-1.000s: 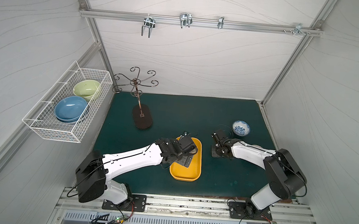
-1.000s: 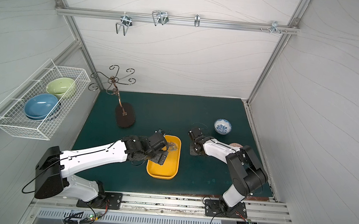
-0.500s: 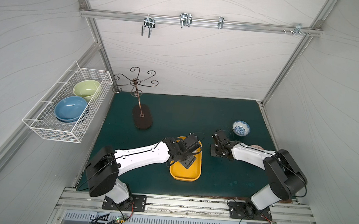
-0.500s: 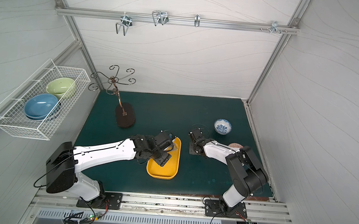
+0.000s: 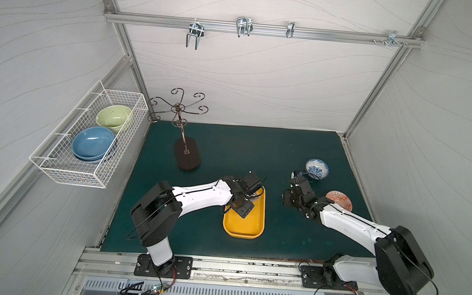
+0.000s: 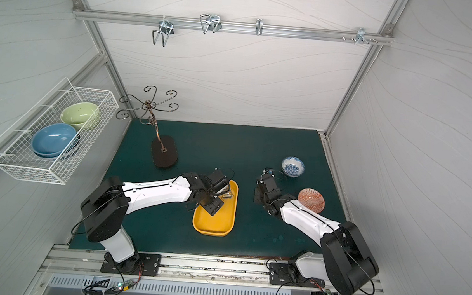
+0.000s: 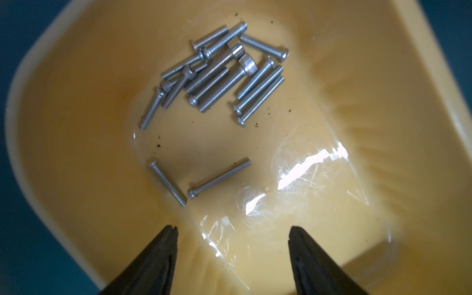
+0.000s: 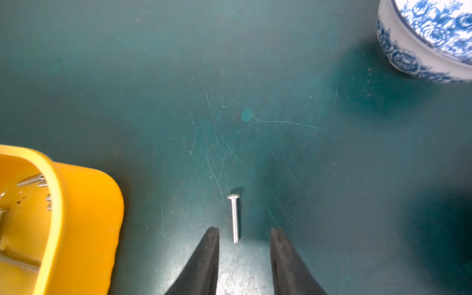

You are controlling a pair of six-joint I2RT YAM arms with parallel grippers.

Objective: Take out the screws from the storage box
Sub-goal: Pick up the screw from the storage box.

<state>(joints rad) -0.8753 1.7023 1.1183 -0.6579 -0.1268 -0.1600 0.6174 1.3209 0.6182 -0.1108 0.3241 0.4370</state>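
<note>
Screws (image 7: pixel 217 74) lie heaped at the far end of the storage box (image 7: pixel 63 153), below the left gripper (image 7: pixel 233 233), whose jaws are spread. One screw (image 8: pixel 234 219) lies untouched on the mat (image 8: pixel 255 76), its tip between the parted jaws of the low right gripper (image 8: pixel 244 235). A patterned bowl (image 8: pixel 421 56) stands further away.

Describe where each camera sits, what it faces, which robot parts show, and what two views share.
Top views: overhead, looking down on the green mat; left arm, right arm.
Left wrist: on left arm, facing screws in yellow tray; open left hand.
Right wrist: on right arm, facing mat and lone screw; open right hand.
Shared: both wrist views show the tray.
</note>
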